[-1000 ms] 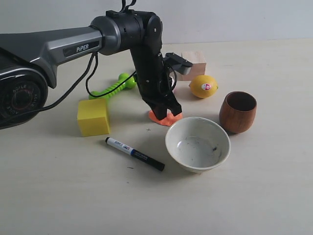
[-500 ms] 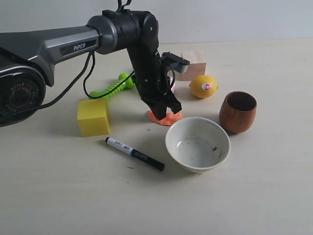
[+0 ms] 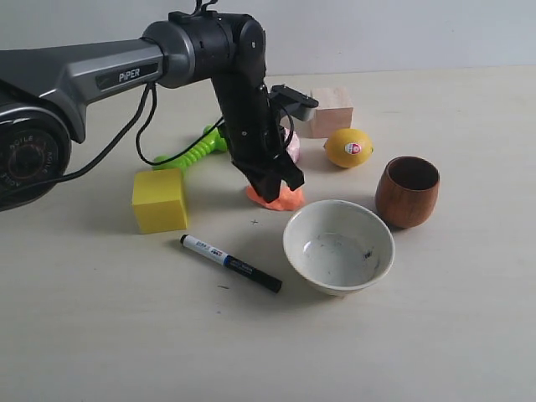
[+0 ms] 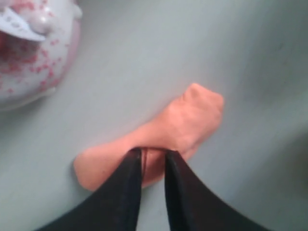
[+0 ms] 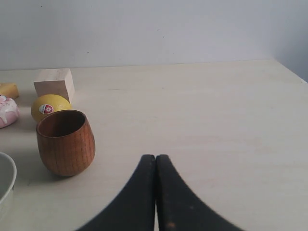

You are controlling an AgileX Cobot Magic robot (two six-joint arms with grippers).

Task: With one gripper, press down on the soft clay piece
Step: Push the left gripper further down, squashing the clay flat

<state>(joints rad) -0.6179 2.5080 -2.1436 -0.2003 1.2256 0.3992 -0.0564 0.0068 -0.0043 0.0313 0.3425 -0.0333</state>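
The soft clay piece (image 3: 282,200) is a flat orange-salmon blob on the table between the pink toy cake and the white bowl. In the left wrist view the clay (image 4: 192,120) lies right under the black fingertips. My left gripper (image 3: 281,189) (image 4: 154,153) points down with both tips touching the clay, its jaws a narrow gap apart with clay and table showing between them. My right gripper (image 5: 155,158) is shut and empty, low over bare table beyond the wooden cup; it does not show in the exterior view.
A white bowl (image 3: 338,247) sits just in front of the clay, a wooden cup (image 3: 407,191) to its right. Behind are a lemon (image 3: 348,147), a wooden block (image 3: 333,110) and the pink cake (image 4: 29,53). A green toy (image 3: 193,151), yellow block (image 3: 159,199) and marker (image 3: 230,262) lie left.
The left arm has shifted slightly to the left while its tips stay on the clay. The clay's visible edge has slid a little left with it.
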